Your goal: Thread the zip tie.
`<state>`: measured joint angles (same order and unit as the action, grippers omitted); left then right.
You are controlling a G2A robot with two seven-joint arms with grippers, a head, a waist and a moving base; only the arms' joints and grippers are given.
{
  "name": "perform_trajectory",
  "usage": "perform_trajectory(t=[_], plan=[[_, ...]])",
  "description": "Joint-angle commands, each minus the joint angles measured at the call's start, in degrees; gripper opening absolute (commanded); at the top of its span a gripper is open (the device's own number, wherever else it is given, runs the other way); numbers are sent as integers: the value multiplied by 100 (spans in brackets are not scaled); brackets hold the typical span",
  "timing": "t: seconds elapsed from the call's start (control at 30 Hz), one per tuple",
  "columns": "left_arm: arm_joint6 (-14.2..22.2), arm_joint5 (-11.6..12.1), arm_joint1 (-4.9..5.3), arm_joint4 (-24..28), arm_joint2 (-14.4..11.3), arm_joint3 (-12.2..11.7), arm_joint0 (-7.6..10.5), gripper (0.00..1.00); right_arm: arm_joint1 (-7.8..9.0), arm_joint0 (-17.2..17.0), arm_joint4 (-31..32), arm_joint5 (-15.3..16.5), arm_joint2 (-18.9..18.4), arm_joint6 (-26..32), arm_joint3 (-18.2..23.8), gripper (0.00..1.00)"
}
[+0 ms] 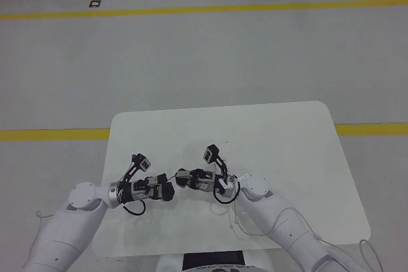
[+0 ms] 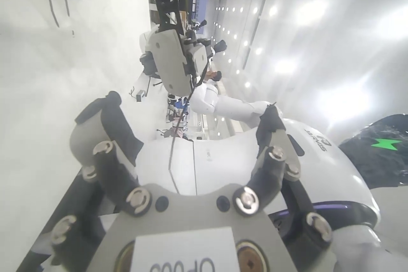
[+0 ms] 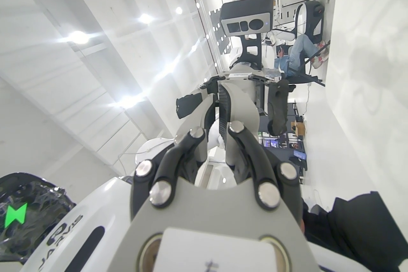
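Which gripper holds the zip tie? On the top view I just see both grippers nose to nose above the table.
Observer: The right gripper does; in the left wrist view a thin dark zip tie hangs out of it.
Operator: Is the left one open?
Observer: Yes, the left gripper is open, its pads spread wide, and the zip tie runs down between them, touching neither.
Operator: And the right's grip?
Observer: In the right wrist view its fingers are pressed together; the zip tie itself is hidden there.
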<state>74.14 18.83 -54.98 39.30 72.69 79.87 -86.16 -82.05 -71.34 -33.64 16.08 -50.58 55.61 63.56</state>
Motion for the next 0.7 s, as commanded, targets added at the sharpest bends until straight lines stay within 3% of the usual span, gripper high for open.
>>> perform_trajectory(t=[0.0, 0.27, 0.5, 0.67], plan=[[0, 7, 6, 7, 1, 6, -5, 100, 24, -14, 174, -64, -8, -74, 77, 0], [-14, 65, 23, -27, -21, -6, 18, 100, 110, -101, 647, -292, -55, -315, 337, 0], [-62, 65, 36, -79, -13, -64, 12, 53, 190, -169, 981, -476, -119, -394, 550, 0], [-81, 65, 39, -99, -26, -62, 9, 40, 219, -203, 995, -568, -115, -336, 623, 0]])
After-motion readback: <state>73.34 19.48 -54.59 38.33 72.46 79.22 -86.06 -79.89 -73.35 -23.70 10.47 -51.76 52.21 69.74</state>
